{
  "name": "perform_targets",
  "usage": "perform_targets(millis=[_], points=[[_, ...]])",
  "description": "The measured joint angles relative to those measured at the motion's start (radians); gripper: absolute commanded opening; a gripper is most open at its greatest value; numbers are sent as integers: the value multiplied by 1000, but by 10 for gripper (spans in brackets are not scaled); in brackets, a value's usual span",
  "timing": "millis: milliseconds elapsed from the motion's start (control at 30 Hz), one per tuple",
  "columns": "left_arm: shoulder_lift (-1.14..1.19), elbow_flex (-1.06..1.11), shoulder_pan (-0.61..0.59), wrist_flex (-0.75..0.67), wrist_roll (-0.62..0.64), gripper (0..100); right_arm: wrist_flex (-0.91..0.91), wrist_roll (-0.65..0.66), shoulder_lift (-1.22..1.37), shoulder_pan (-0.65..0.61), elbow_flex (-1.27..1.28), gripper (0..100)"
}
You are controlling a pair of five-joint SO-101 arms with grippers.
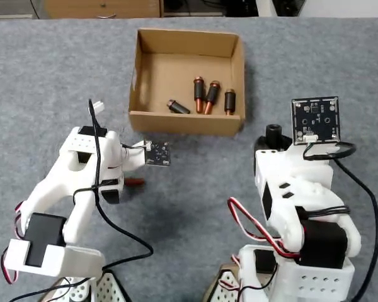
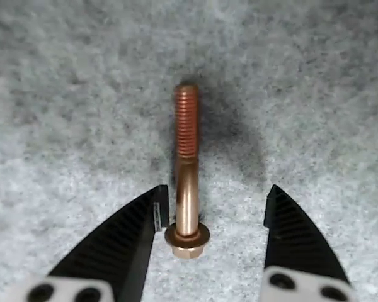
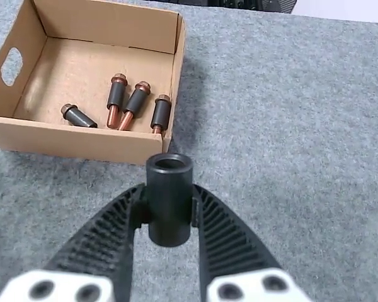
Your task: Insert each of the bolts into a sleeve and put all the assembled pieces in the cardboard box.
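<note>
A copper bolt (image 2: 186, 176) lies flat on the grey mat, its flanged head between the fingers of my left gripper (image 2: 214, 217), which is open and straddles it. From above, the bolt's end (image 1: 135, 182) peeks out beside the left arm. My right gripper (image 3: 169, 217) is shut on a black sleeve (image 3: 169, 198), held upright with its bore facing up; from above the sleeve (image 1: 275, 134) shows at the right arm's tip. The cardboard box (image 1: 230, 123) at the back holds several bolts in sleeves (image 1: 204, 95), also seen in the right wrist view (image 3: 127, 104).
The box wall (image 3: 82, 143) stands a short way ahead of the held sleeve. Cables trail from both arms near the front edge. Open grey mat lies between the two arms and to the right of the box.
</note>
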Motion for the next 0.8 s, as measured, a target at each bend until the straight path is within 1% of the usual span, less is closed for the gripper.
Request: perform_targets(millis=[67, 100, 167, 233, 367, 467, 633, 733, 800], points=[[0, -28, 0, 0, 26, 200, 0, 0, 0, 0, 0, 3], [0, -46, 0, 0, 61, 188, 0, 0, 0, 0, 0, 3], [0, -97, 6, 0, 167, 163, 0, 0, 0, 0, 0, 3], [0, -173, 35, 0, 318, 142, 0, 0, 0, 0, 0, 3], [-28, -315, 71, 0, 703, 125, 0, 0, 0, 0, 0, 3], [-77, -361, 84, 15, 1007, 126, 0, 0, 0, 0, 0, 3], [-199, -422, 84, 137, 1542, 126, 0, 0, 0, 2, 0, 4], [-259, -433, 74, 215, 1820, 126, 0, 0, 0, 0, 0, 4], [-275, -433, 52, 255, 1979, 128, 0, 0, 0, 2, 0, 4]])
